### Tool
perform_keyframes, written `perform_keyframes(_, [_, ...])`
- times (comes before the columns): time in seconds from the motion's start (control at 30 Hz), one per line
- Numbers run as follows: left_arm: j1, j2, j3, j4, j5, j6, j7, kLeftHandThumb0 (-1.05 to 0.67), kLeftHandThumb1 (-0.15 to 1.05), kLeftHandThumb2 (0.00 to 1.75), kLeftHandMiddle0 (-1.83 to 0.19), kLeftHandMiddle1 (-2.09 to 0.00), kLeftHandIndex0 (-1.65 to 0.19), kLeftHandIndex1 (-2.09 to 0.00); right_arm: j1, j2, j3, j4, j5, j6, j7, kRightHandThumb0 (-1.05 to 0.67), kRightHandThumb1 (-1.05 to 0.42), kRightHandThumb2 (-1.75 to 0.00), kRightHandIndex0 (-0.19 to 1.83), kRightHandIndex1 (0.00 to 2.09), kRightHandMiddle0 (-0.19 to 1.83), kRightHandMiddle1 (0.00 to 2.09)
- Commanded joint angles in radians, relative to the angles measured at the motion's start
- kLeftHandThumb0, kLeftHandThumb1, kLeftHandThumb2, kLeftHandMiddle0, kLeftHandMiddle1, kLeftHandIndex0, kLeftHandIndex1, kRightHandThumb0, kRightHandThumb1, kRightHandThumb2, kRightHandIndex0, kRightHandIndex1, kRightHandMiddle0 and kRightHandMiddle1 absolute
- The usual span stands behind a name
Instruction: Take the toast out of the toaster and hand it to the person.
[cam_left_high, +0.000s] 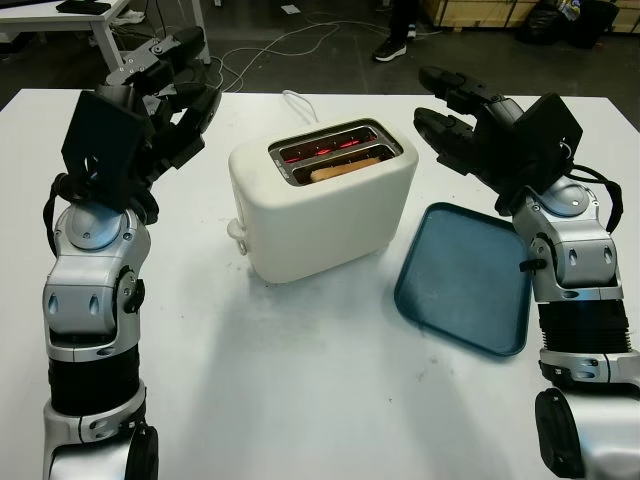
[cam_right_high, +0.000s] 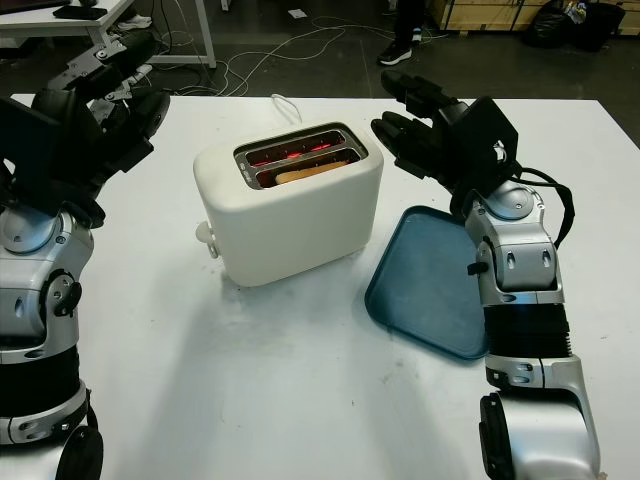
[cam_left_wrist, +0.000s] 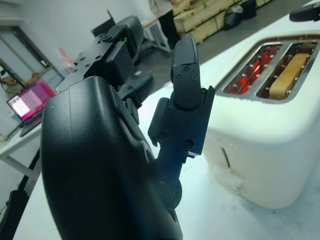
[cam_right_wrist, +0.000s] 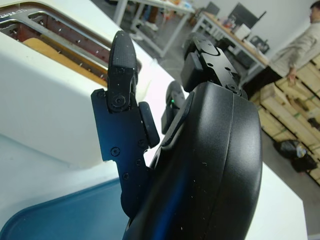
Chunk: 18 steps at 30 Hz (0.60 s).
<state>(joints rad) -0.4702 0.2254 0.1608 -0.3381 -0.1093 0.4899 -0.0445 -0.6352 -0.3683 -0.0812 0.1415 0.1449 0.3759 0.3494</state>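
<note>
Left eye view: toast (cam_left_high: 343, 170) sits in the near slot of the toaster (cam_left_high: 320, 215) at centre; left robot hand (cam_left_high: 170, 110) and right robot hand (cam_left_high: 455, 120) hover open either side, bare bench (cam_left_high: 300, 400) below, tray (cam_left_high: 465, 280) right.

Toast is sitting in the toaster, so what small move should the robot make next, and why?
Probably bring the right hand over the near slot and down toward the toast. It is open beside the toaster; the toast sits low in that slot, ungrasped. The left hand is open too.
</note>
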Motion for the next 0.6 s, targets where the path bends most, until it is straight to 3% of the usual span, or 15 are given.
perform_keyframes(0.0, [0.001, 0.002, -0.003, 0.001, 0.005, -0.023, -0.002, -0.44, 0.92, 0.31, 0.0, -1.17, -0.51, -0.19, -0.006, 0.011, -0.004, -0.01, 0.004, 0.015, -0.011, -0.55, -0.92, -0.33, 0.24, 0.16, 0.31, 0.05])
perform_keyframes(0.37, [0.007, 0.008, -0.018, 0.064, 0.029, -0.097, -0.008, -0.48, 0.92, 0.25, -0.03, -1.19, -0.49, -0.3, -0.01, 0.002, 0.016, 0.001, -0.016, 0.012, -0.008, -0.53, -0.92, -0.38, 0.22, 0.18, 0.31, 0.04])
perform_keyframes(0.57, [0.018, 0.001, -0.022, 0.081, 0.045, -0.135, -0.004, -0.51, 0.92, 0.32, -0.06, -1.14, -0.47, -0.37, -0.019, 0.013, 0.002, 0.0, 0.0, 0.032, -0.017, -0.54, -0.92, -0.34, 0.24, 0.19, 0.33, 0.04])
